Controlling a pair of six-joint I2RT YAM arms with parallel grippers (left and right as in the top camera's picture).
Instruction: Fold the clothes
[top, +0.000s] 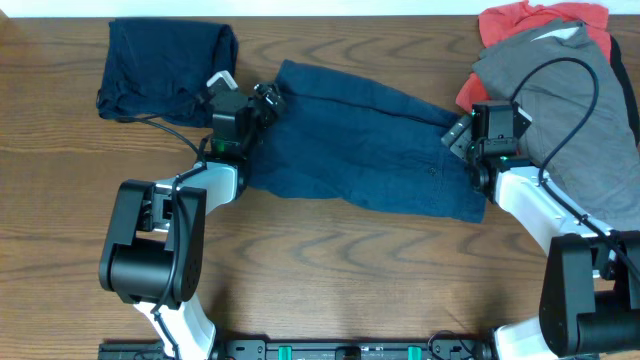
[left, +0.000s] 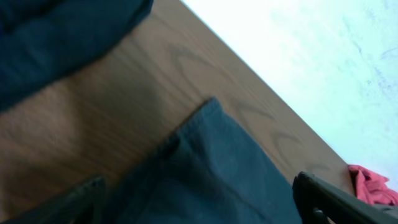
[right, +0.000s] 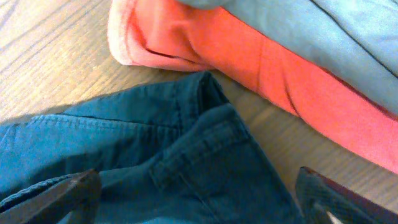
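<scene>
Blue denim garment (top: 370, 150) lies spread flat across the middle of the desk (top: 330, 265). Left claw (top: 267, 100) is released, fingers wide, over its 9 o'clock end. Right claw (top: 458, 135) is likewise released at the 3 o'clock end. Folded navy garment (top: 165, 65) at 10 o'clock. Grey cloth (top: 580, 110) overlies red cloth (top: 540, 18) at 2 o'clock.

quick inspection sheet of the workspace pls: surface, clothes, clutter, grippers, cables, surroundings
surface: wooden table, bare wood in front
job's things: blue denim garment spread mid-table; folded navy garment back left; grey garment over red garment back right
clutter: nothing seen
grippers: left gripper at the denim's left end, right gripper at its right end, both jaws open
cables: black cable loops across the grey garment
surroundings: pale surface beyond the far edge
</scene>
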